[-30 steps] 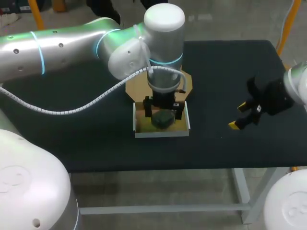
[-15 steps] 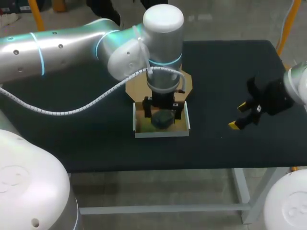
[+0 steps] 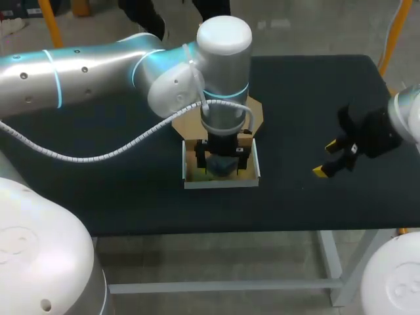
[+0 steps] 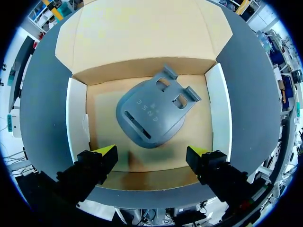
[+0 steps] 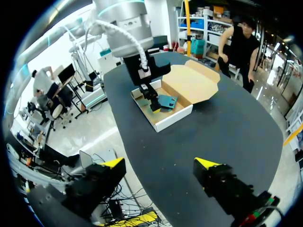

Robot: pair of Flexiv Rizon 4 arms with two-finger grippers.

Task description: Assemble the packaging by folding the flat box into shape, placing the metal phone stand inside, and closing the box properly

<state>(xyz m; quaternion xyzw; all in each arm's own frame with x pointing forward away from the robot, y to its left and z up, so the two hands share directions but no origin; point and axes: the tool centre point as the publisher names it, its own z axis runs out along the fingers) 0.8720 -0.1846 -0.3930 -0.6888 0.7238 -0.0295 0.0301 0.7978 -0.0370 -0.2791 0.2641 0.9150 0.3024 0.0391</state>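
Black counter (image 3: 131, 170) cloth carries one open cardboard box (image 3: 220, 184), brown inside with white outer walls. Its one brown lid flap (image 3: 257, 113), with clipped corners, lies spread flat on the far side of it.

Inside the box lies one dark grey metal phone stand (image 4: 151, 116). It is flat on the box floor, its rounded base nearer the left end effector and its slotted plate towards the lid flap. The counter holds just these: one box, one stand.

Two arms are in view. The left arm comes in from its side and reaches past the middle, with its wrist held upright over the box. The left end effector (image 4: 151, 152) points straight down into the box. Its two yellow-tipped fingers (image 4: 106, 152) are spread wide, one by each side wall, and neither grips the stand.

The right arm hangs above the counter, well apart from the box. The right end effector (image 3: 326, 159) is also spread wide and holds nothing.
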